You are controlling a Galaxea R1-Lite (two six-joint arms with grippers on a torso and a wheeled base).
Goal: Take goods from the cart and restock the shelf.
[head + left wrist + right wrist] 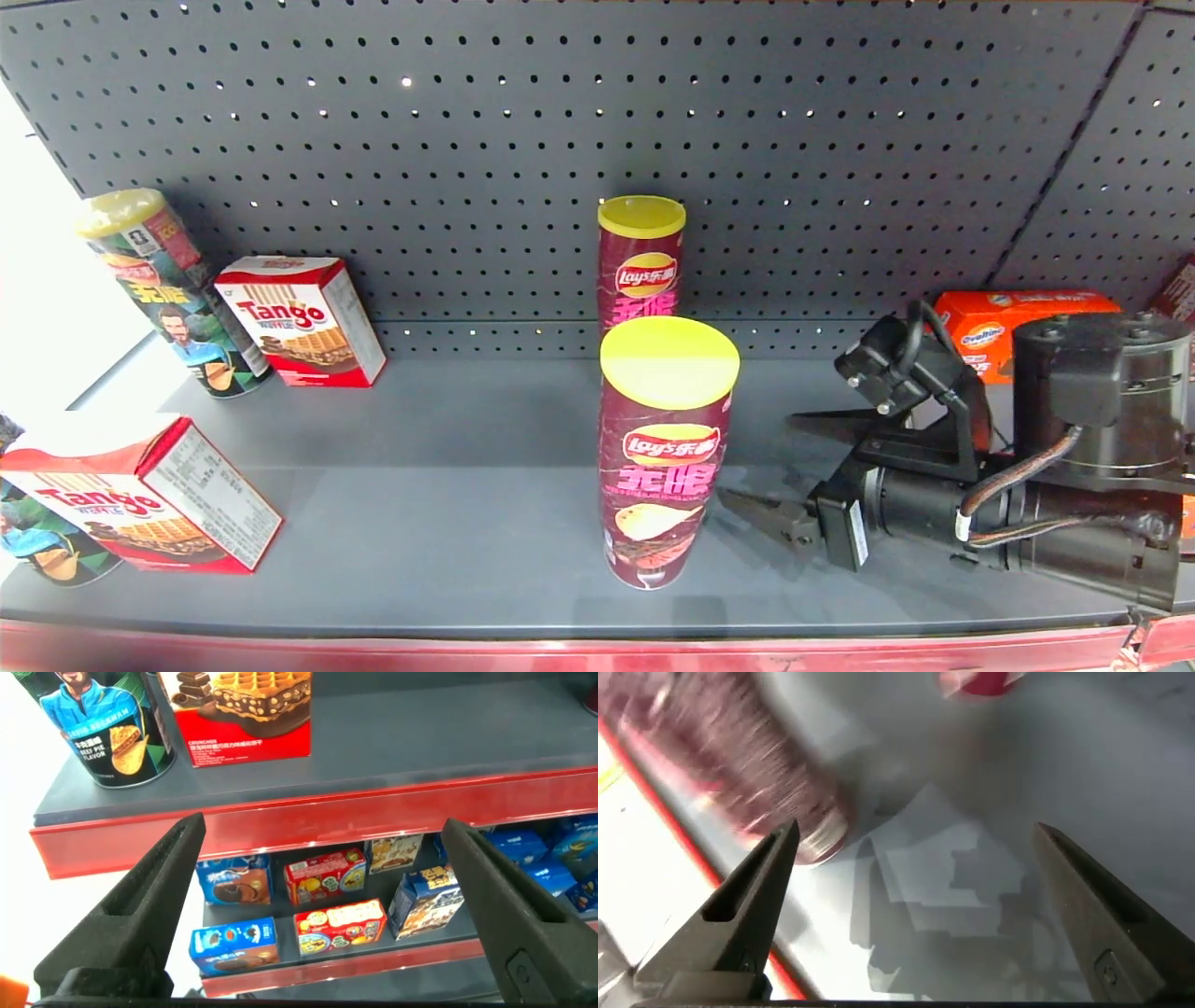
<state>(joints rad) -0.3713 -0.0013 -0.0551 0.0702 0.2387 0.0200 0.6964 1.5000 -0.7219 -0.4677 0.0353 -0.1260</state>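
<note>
We see the front chip can (665,448) standing upright near the front edge of the shelf (448,504), in line with a second chip can (640,261) at the back wall. The right gripper (782,471) lies just beside the front can on its right, jaws spread wide and holding nothing. We find the left gripper (322,823) likewise spread and unloaded, low before the shelf's red lip (327,812), with small snack boxes (336,929) beyond it. A green can (168,285) and a wafer box (303,317) stand at back left, and an orange box (1008,327) sits at right.
</note>
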